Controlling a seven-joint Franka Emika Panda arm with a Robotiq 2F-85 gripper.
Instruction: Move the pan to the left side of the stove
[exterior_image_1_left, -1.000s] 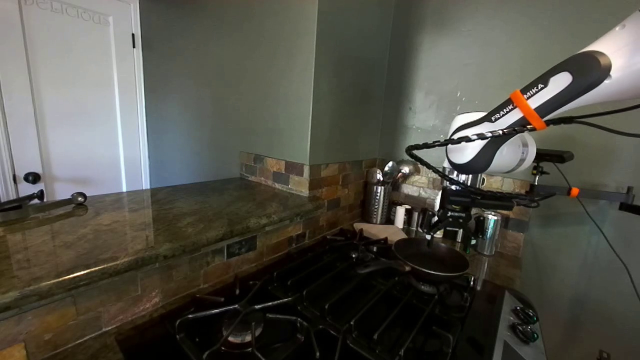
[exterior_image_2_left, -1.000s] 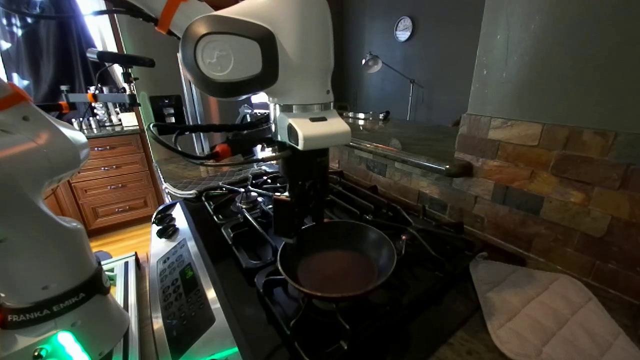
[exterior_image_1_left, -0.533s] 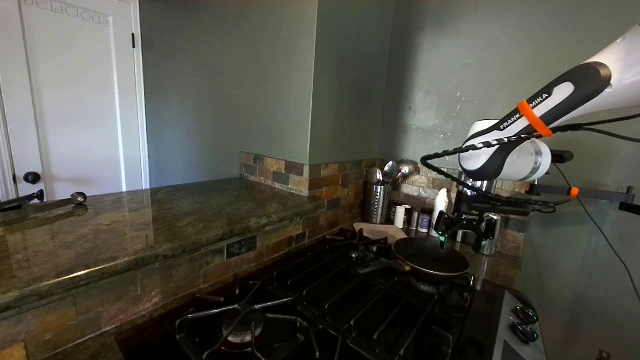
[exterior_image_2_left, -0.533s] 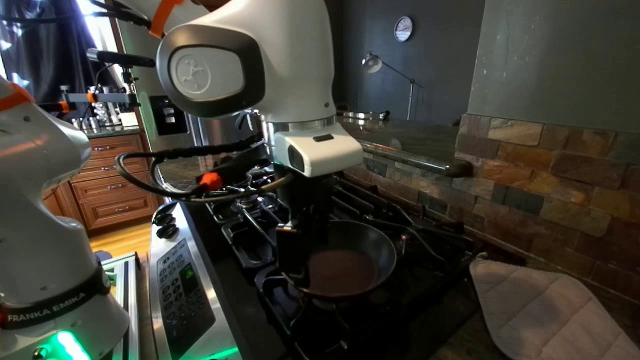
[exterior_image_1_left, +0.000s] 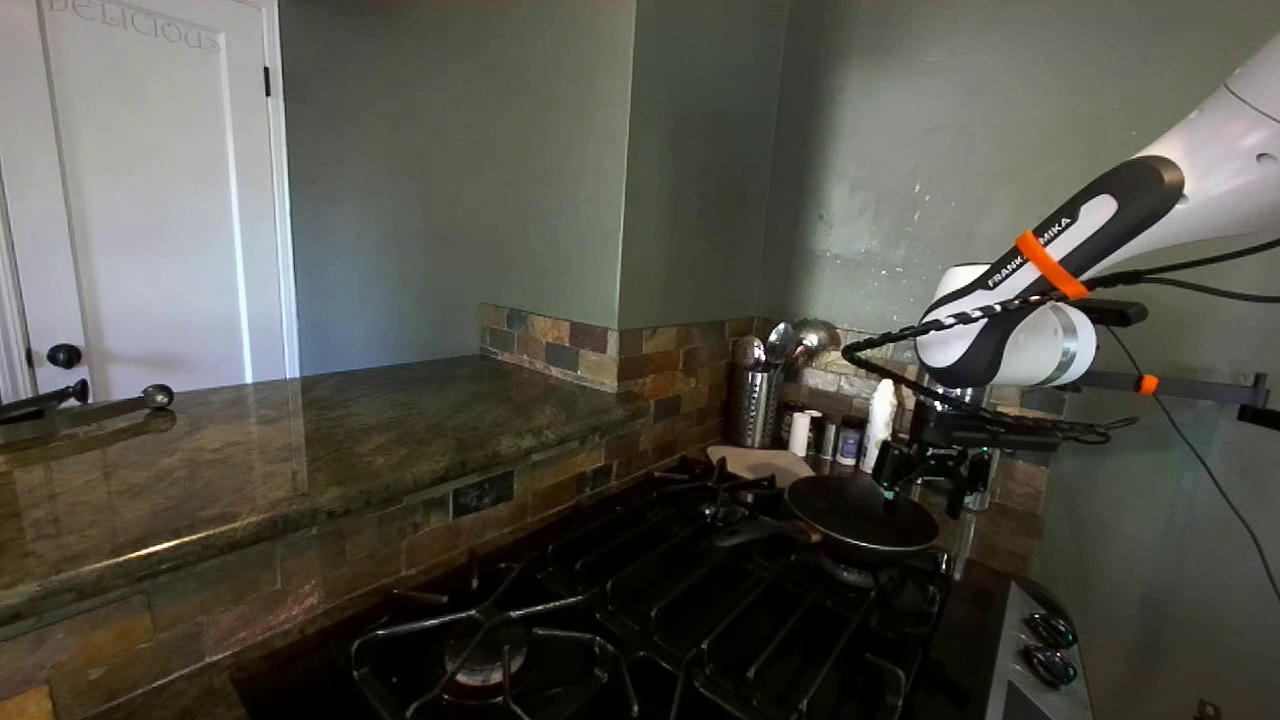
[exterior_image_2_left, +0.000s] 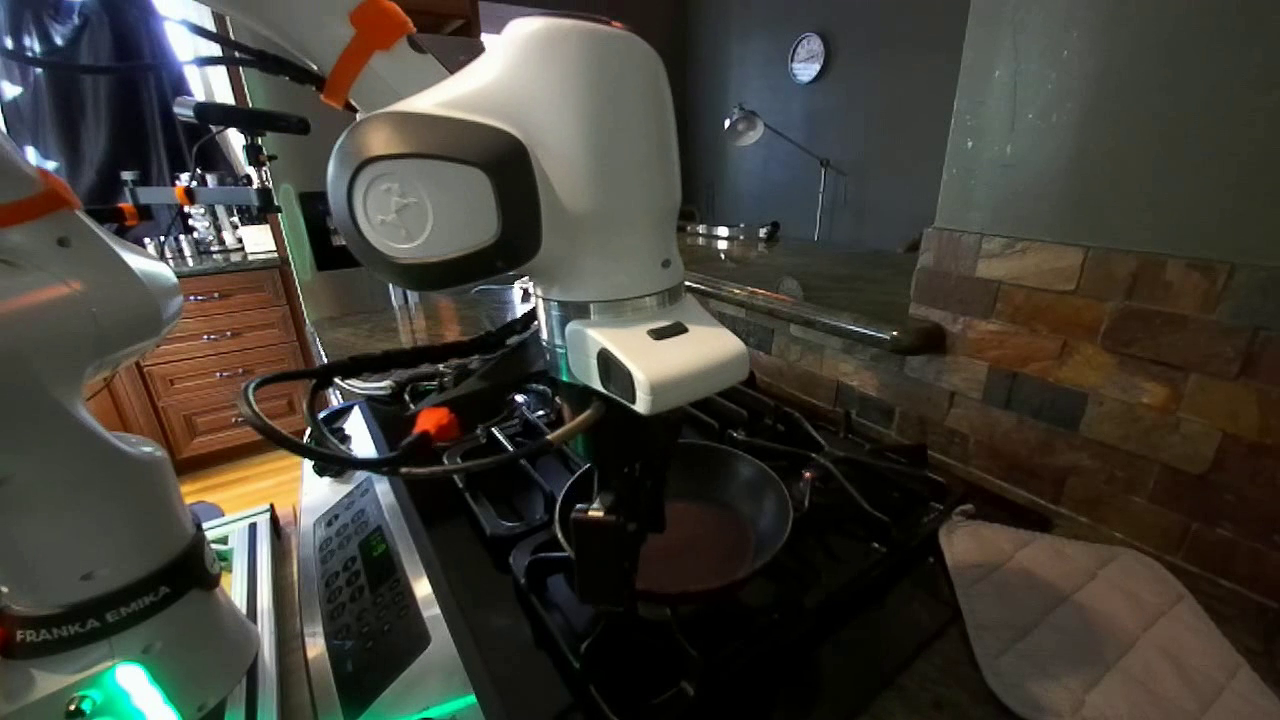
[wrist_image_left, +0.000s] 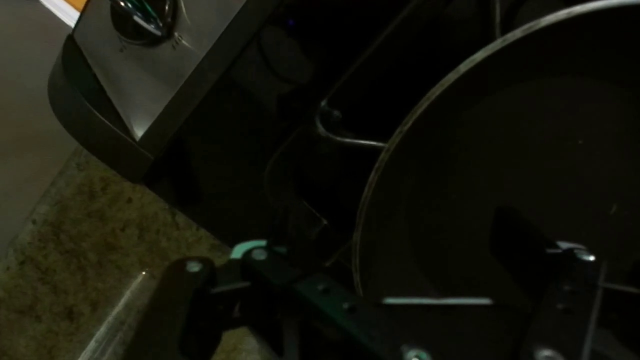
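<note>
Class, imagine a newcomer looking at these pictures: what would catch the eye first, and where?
Probably the white robot arm, hanging over the black stove. Next, the green glow at its base, lower left in an exterior view. Then the dark pan on the stove, the open gripper at its rim.
</note>
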